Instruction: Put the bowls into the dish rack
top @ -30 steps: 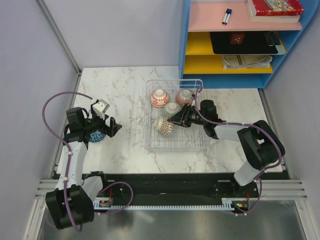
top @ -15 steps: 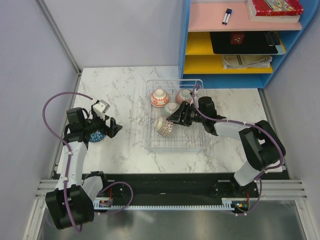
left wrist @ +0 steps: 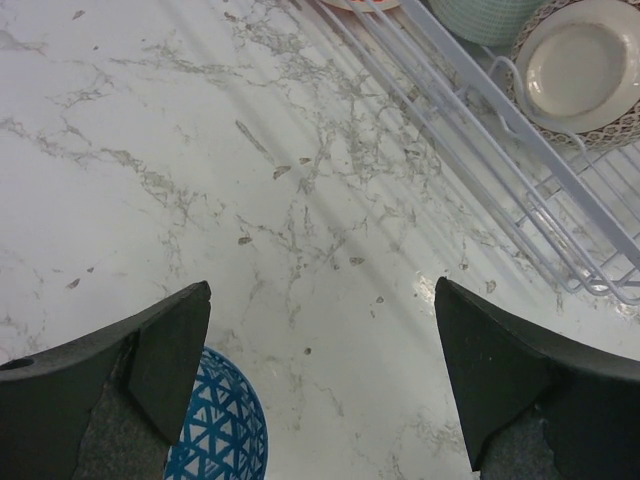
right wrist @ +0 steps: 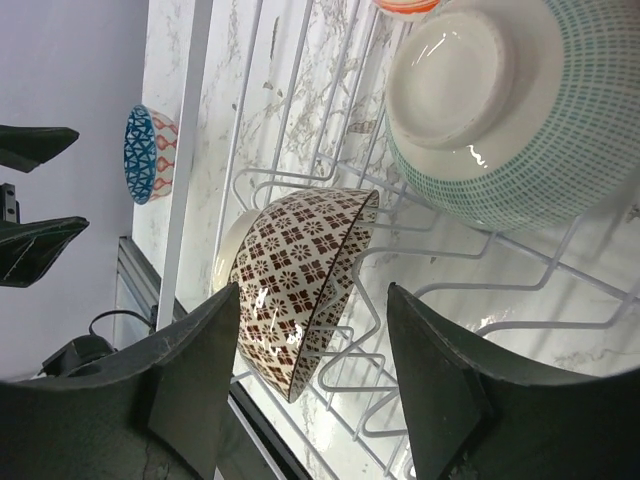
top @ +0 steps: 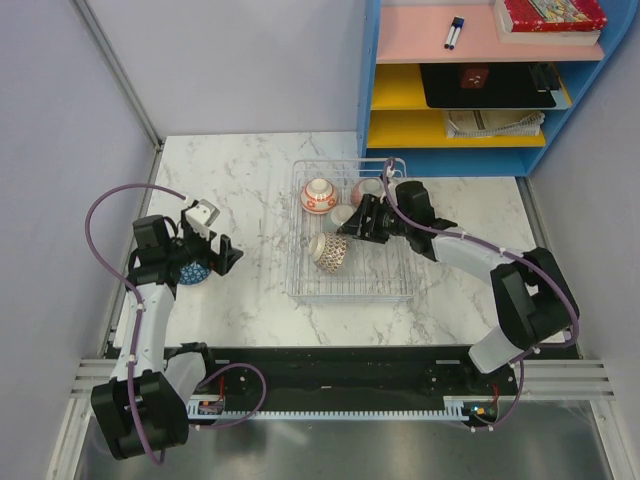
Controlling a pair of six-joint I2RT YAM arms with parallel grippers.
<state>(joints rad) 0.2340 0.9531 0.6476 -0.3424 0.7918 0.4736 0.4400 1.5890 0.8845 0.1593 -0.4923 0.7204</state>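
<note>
We take this for a robotics lab cell, not a real kitchen. Pale lilac partition walls (top: 60,120) close in the white marble-patterned worktop (top: 250,180) on its left and far edges. Two black-and-white robot arms (top: 148,310) trailing purple cables (top: 100,215) are bolted to an aluminium rail (top: 580,375) along the near edge. A blue shelf unit (top: 372,90) with pink and yellow boards stands at the far right corner; a silver-white wire dish rack (top: 350,297) lends a household touch.

The left gripper (top: 222,254) hangs well above the worktop, jaws spread wide; the right gripper (top: 352,228), reaching far forward, gapes too, holding nothing.
</note>
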